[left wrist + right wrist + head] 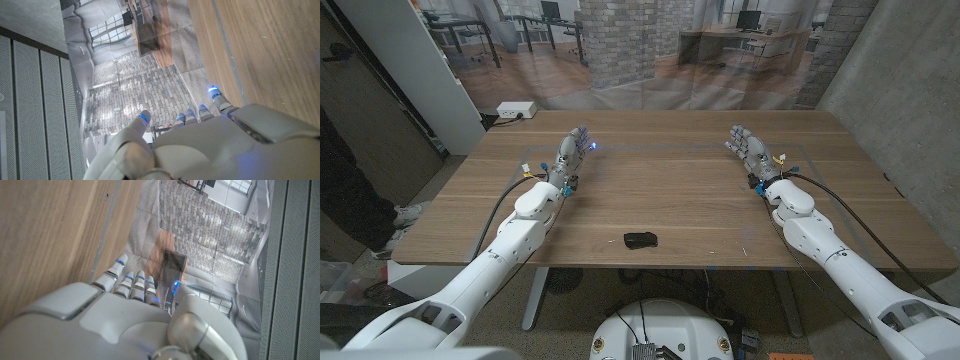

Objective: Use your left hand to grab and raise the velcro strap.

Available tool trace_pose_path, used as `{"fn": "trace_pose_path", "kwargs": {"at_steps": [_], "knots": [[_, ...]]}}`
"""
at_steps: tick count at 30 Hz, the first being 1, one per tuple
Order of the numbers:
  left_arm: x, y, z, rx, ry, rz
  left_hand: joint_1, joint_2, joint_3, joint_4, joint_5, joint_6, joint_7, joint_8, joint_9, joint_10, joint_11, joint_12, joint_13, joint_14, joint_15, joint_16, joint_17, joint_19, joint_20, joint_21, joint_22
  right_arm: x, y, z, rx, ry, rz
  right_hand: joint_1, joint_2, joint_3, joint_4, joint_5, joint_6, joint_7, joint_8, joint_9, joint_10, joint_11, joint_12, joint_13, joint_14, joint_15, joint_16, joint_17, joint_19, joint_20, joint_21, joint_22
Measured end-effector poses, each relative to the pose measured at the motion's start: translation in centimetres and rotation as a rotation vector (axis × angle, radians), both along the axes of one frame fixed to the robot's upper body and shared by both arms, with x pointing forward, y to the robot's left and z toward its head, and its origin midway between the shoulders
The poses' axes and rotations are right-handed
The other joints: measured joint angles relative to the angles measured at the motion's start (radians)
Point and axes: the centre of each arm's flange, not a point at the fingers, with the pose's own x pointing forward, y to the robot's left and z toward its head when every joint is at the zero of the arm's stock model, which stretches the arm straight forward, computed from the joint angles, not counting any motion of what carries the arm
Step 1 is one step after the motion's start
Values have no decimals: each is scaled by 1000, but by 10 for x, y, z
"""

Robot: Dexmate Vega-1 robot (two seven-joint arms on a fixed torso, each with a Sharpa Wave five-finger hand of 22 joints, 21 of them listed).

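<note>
A small black velcro strap (641,240) lies on the wooden table (670,190) near its front edge, about midway between the arms. My left hand (571,155) is far back on the left side, well beyond the strap, fingers stretched out and holding nothing. In the left wrist view the left hand (200,145) shows its back with fingertips (214,91) over the table's far edge. My right hand (748,150) is on the right side of the table, fingers extended and empty; the right wrist view shows the right hand (120,320) the same way.
A white box (516,109) with a cable sits on the table's far left corner. A printed backdrop of an office hangs behind the table. A person's dark leg and shoe (405,213) are at the left edge.
</note>
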Motion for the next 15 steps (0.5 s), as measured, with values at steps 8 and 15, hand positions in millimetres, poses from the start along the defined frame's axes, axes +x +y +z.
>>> {"fn": "trace_pose_path", "kwargs": {"at_steps": [8,15], "knots": [[-2,2,6,4,-16,3,0,0,3,3,0,0,0,0,0,0,0,0,0,0,0,0,0,0,0,0,0,-2,1,5,5,-15,-2,0,0,0,0,0,0,0,0,0,0,0,0,0,0,0,0,0,0,0,0,0],[-2,4,6,8,-18,6,0,0,5,1,0,0,0,0,0,0,0,0,0,0,0,0,0,0,0,0,0,-3,0,5,17,-17,-7,0,0,0,0,0,0,0,0,0,0,0,0,0,0,0,0,0,0,0,0,0]]}}
